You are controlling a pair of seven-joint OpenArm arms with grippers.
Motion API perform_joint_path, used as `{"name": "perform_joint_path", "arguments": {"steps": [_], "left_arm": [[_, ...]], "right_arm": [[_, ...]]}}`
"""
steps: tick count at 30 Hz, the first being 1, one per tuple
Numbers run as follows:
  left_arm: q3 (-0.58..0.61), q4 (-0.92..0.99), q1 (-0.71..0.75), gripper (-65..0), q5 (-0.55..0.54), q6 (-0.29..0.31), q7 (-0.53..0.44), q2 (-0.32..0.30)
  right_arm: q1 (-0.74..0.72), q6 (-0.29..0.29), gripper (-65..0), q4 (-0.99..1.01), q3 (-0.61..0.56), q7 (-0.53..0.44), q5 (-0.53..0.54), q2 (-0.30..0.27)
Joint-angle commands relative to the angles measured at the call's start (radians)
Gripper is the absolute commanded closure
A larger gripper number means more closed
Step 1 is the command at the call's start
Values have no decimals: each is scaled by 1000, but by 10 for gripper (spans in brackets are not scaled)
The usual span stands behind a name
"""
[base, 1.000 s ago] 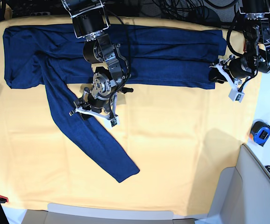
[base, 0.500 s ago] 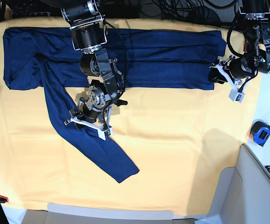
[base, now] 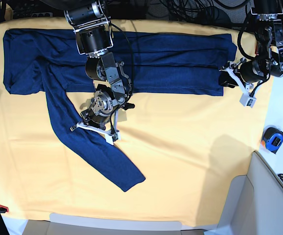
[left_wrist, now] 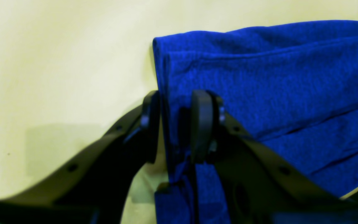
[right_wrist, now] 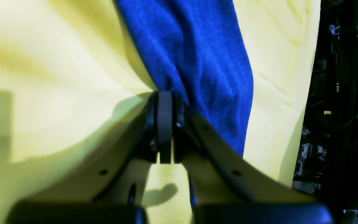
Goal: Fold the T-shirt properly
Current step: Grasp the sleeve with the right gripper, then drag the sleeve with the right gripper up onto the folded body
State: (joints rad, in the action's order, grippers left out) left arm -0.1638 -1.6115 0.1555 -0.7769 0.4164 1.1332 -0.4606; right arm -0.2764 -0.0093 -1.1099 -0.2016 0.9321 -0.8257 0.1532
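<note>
The T-shirt [base: 146, 63] lies on the yellow cloth [base: 190, 161] that covers the table, spread across the far half of it. Its body is folded into a long band whose long axis runs side to side in the base view, from the far left corner of the cloth to the hem end near the right edge. One long sleeve [base: 90, 142] leaves the band near its left end and slants down and to the right, towards the near side, with its cuff ending near the middle of the cloth.

The left gripper [base: 225, 78] sits at the hem end of the band. In the left wrist view its fingers [left_wrist: 200, 124] stand a little apart with a folded edge of the navy fabric [left_wrist: 259, 87] pinched between them.

The right gripper [base: 93, 128] is down on the slanting sleeve, about halfway along it. In the right wrist view its fingers [right_wrist: 165, 118] are pressed together at the edge of the sleeve [right_wrist: 197, 56], where the blue fabric bunches towards the tips; whether any cloth is caught between them I cannot tell.

A blue tape measure [base: 272, 139] lies off the cloth at the right, on the white surface
</note>
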Motion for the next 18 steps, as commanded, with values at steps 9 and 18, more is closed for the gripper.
{"name": "perform_joint_path", "arguments": {"steps": [9, 18], "left_arm": [[-7, -14, -7, -172, -13, 3, -9, -17], [-7, -14, -7, -172, -13, 3, -9, -16]], "right_arm": [[78, 35, 0, -197, 6, 78, 61, -2], [194, 35, 0, -424, -42, 78, 59, -5]]}}
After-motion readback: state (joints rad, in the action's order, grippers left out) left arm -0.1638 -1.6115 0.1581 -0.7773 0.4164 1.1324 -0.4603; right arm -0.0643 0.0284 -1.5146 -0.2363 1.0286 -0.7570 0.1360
